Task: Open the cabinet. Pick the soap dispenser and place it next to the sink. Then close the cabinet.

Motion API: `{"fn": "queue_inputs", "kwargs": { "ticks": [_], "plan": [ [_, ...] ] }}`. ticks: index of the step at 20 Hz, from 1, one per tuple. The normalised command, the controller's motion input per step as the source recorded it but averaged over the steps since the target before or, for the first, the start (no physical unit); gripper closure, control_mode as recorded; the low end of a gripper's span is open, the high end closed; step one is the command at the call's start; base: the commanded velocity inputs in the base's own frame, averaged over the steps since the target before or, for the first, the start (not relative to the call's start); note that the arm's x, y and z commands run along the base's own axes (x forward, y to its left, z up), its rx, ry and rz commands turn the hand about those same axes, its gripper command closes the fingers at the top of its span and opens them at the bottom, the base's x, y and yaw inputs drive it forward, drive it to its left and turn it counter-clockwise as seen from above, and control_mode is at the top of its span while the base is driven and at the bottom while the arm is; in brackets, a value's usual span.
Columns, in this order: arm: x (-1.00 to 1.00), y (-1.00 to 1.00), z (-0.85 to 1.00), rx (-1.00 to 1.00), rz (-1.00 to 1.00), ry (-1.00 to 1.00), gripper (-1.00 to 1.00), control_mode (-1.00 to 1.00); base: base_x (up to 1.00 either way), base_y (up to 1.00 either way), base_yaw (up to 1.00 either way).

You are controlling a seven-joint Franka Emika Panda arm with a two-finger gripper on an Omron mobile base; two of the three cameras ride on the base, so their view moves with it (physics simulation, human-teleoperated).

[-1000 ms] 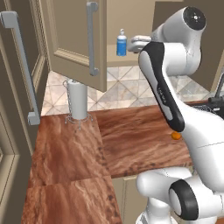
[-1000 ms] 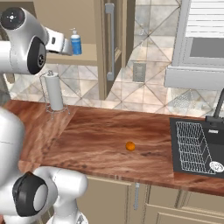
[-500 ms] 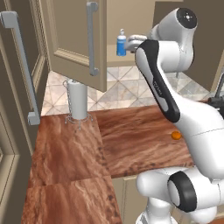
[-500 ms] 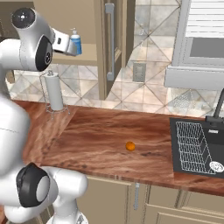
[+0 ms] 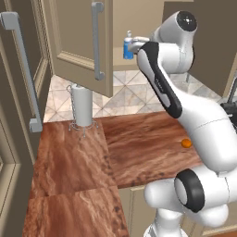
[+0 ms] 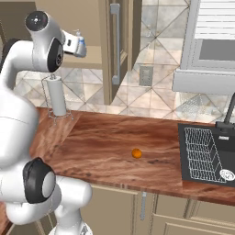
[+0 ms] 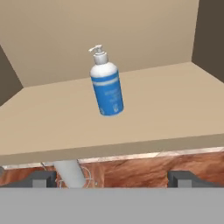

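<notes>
The cabinet stands open, its beige left door (image 5: 74, 34) swung out towards me and its right door (image 6: 106, 55) seen edge-on. On the cabinet's shelf (image 7: 175, 100) the soap dispenser (image 7: 107, 85) stands upright, a blue bottle with a white pump. It also shows in the base views as the soap dispenser (image 5: 127, 47) (image 6: 81, 44). My gripper (image 7: 113, 178) is open, level with the shelf's front edge, just short of the bottle and not touching it. The sink (image 6: 219, 131) lies at the counter's far right, with a wire rack inside.
A paper towel roll (image 5: 83, 106) (image 6: 57, 96) stands on the counter below the open cabinet. A small orange ball (image 5: 186, 143) (image 6: 136, 153) lies mid-counter. A tall brown cabinet (image 5: 21, 106) with a grey handle flanks the left side. A dark faucet (image 6: 229, 114) rises behind the sink.
My hand has edged closer to the soap dispenser, and the arm's upper joint has swung slightly. The bottle has not moved and the jaws stay open.
</notes>
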Motion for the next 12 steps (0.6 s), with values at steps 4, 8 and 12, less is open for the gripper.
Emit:
{"fn": "queue_inputs", "kwargs": {
  "ticks": [4, 8, 12],
  "plan": [
    [0.23, 0.0, 0.06, 0.0, 0.03, 0.0, -1.0, -1.0, 0.0, 0.0, 0.0],
    [0.27, 0.0, 0.0, 0.0, 0.04, 0.0, -1.0, -1.0, 0.0, 0.0, 0.0],
    [0.32, 0.0, 0.0, 0.0, 0.04, 0.0, -1.0, -1.0, 0.0, 0.0, 0.0]
  ]
}}
